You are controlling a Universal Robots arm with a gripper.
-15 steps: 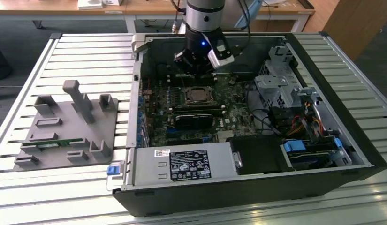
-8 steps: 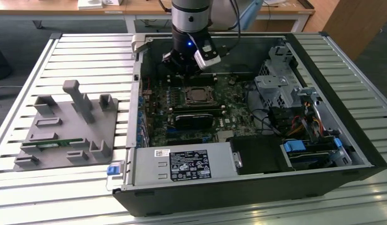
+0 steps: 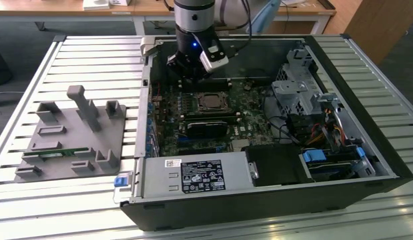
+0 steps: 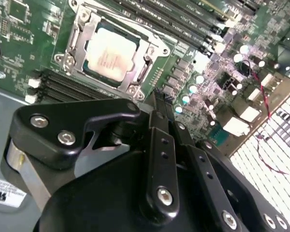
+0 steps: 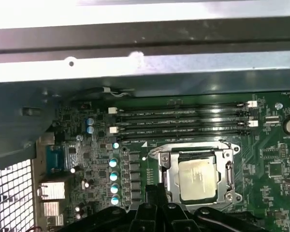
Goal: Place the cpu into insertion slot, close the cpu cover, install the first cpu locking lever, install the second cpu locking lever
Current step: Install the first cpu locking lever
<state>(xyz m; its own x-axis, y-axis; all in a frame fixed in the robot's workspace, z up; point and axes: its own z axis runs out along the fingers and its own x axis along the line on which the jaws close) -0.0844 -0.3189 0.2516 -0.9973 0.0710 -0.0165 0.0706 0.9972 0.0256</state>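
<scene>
The arm (image 3: pixel 192 17) is a round tube, silver-grey on top and black lower down. A little blue light (image 3: pixel 193 45) glows on it. A black cable (image 3: pixel 247 17) hangs beside it. A white box (image 3: pixel 214 56) sticks out near the wrist. The gripper (image 4: pixel 159 99) is black, with shiny round screws (image 4: pixel 165 195).

a slatted metal table (image 3: pixel 92 57) carries an open computer case (image 3: pixel 260 206) beside a grey fixture block (image 3: pixel 59 139).

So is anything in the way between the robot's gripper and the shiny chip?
Nothing visible is. The gripper hangs close beside the cpu, with the edge of its metal frame between them. The cpu cover lies flat around the cpu.
</scene>
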